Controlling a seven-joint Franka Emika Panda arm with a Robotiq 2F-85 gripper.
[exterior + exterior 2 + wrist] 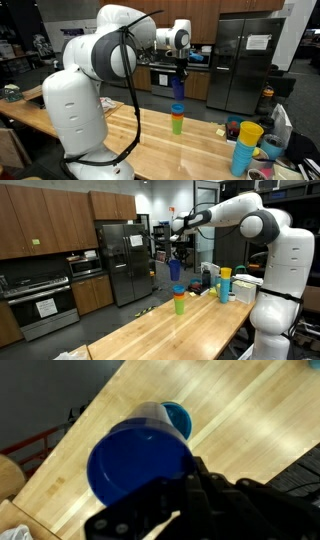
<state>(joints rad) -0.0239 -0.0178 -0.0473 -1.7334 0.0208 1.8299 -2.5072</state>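
Observation:
My gripper [180, 73] [174, 252] hangs above the wooden table [150, 140] [190, 335], shut on the rim of a dark blue cup [178, 92] [174, 270] [138, 462]. The cup is in the air just over a short stack of cups [177, 120] [180, 302], which shows green and orange with a light blue one on top. In the wrist view the blue cup fills the middle and the stack's light blue top cup [178, 417] peeks out behind it. The gripper [183, 478] is a dark mass at the bottom of that view, its fingers pinching the cup's wall.
A second stack with a yellow cup on blue ones [245, 143] [224, 283] stands near the table's end among small clutter. A steel fridge [250, 60] [125, 260] and kitchen cabinets [45, 220] lie beyond the table. The robot's white base [75, 110] sits at the table edge.

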